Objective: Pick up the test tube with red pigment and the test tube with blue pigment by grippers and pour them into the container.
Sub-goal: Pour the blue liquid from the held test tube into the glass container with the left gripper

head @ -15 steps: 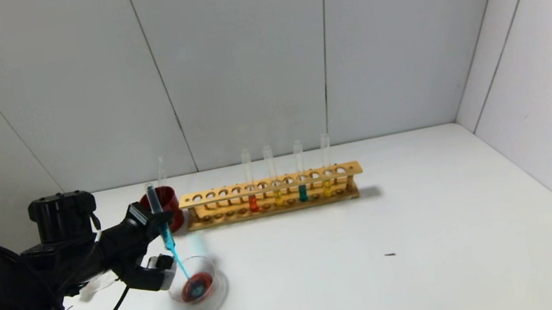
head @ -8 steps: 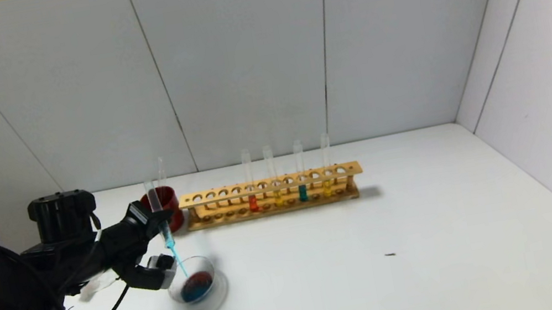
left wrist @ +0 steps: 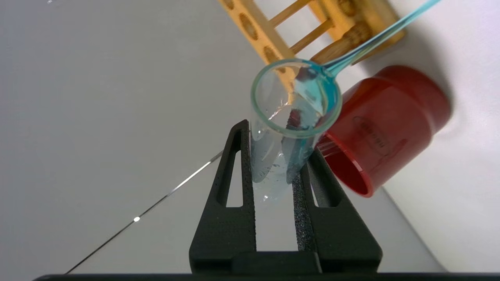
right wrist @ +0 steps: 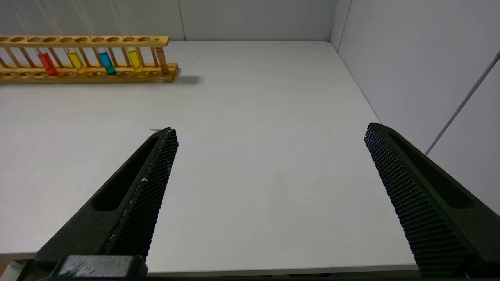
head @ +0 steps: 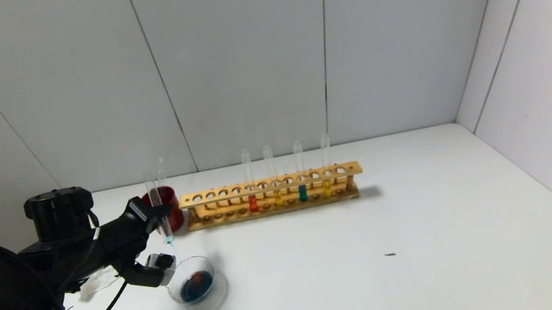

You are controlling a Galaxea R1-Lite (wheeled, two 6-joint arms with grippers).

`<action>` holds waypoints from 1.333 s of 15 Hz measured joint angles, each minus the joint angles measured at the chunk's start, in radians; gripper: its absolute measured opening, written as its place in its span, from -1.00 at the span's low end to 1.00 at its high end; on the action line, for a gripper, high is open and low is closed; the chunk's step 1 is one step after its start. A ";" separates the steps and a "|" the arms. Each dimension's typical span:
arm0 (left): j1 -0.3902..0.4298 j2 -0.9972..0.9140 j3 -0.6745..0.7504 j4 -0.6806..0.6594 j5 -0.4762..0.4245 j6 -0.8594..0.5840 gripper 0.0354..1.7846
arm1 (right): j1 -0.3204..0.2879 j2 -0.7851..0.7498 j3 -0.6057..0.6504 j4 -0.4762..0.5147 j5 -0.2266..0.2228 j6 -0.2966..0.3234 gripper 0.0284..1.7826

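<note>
test tube with blue pigment (head: 158, 211) sits tilted mouth-down in the left gripper (head: 158, 236), its fingers (left wrist: 302, 195) clamped on the glass nearer the lip than the rounded closed end, with the open mouth over the container (head: 196, 285) on the worktop (head: 385, 271) in front of the dark red cup (head: 163, 199). a thin teal stream leaves the lip in the left wrist view, and the tube looks nearly drained, with only a film left on the wall. the container holds a dark blue pool with a red patch in it, so the pour seems close to done.

this glass is thin, light, stiff and breakable, and smooth enough to slide between pads, more so where wet. a firm but gentle hold on the dry upper wall, away from the lip, suits it best; squeezing harder risks a crack.

right gripper (right wrist: 269, 164) hangs well apart over bare worktop, spread wide and holding nothing. the wooden rack (head: 271, 196) keeps 4 other tubes.
</note>
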 joint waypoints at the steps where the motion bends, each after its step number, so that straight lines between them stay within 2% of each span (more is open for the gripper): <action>1: 0.000 -0.001 0.000 -0.009 -0.001 0.010 -0.68 | 0.000 0.000 0.000 0.000 0.000 -0.001 0.96; 15: 0.000 -0.023 0.003 -0.016 -0.002 0.039 -0.68 | 0.001 0.000 0.000 0.000 0.000 -0.001 0.96; 20: 0.004 -0.030 0.006 -0.018 0.000 -0.027 -0.68 | 0.001 0.000 0.000 0.000 0.000 0.000 0.96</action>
